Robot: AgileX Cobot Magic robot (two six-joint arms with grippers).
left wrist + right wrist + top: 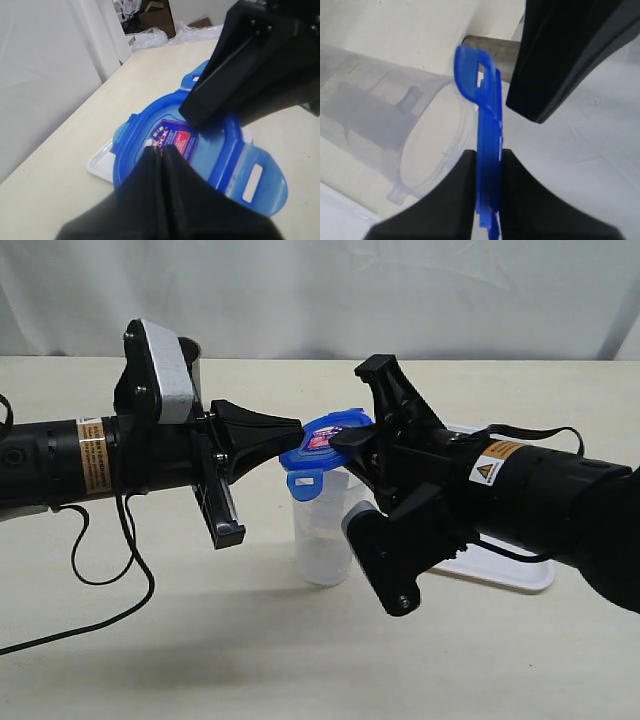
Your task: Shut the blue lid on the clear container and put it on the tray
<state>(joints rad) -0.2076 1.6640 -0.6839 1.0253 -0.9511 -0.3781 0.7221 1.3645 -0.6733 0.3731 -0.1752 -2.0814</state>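
Exterior side-on across table (200, 660); wrist views closely share blue lid (175, 142).

A: Container (322, 540) where?
B: Mid-table (200, 640), upright. Lid (318, 445) over its mouth, tilted.
A: Tray (525, 578)?
B: Right of container, near it, partly behind right arm (540, 485).
A: Cup (190, 352)?
B: None in view.
A: Grippers?
B: Left gripper (298, 427) meets lid from left. Right gripper (338, 438) from right, lid's rim between its fingers.

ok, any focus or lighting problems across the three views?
Exterior view: even diffuse light, faint soft shadows on the table, the blue lid sharp. Left wrist view: left end effector dark and blurred up close. Right wrist view: the clear container hazy, right end effector soft.
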